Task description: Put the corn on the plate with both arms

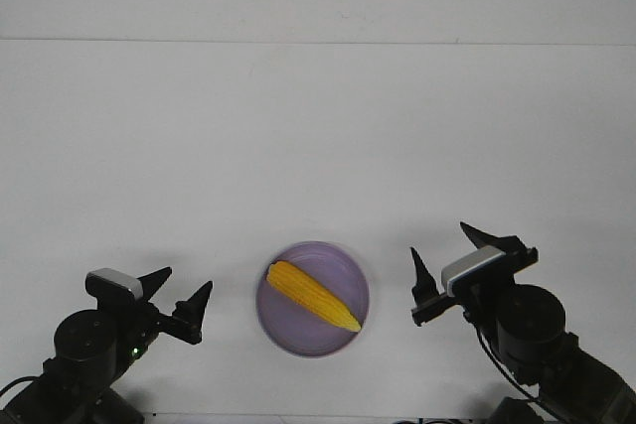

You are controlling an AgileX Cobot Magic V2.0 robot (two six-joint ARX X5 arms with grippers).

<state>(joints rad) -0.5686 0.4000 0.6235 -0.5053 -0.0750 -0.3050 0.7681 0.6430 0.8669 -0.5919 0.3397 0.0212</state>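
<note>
Now, front view: corn (312,296) lies diagonally inside plate (278,333), pale tip pointing near-right, on white counter (318,146) near my base. My left jaws (182,291) spread, empty, just left of plate. My right jaws (449,260) spread wide, empty, just right of plate, raised slightly.

My left arm (79,359) ran off the bottom edge, so I could not see its lower part. My right arm (542,350) was cut by the bottom edge and the right corner in the same way. The corn (310,296) hid the strip of the plate (298,338) beneath it. A cable (12,386) by my left arm left the picture at the left edge.
</note>
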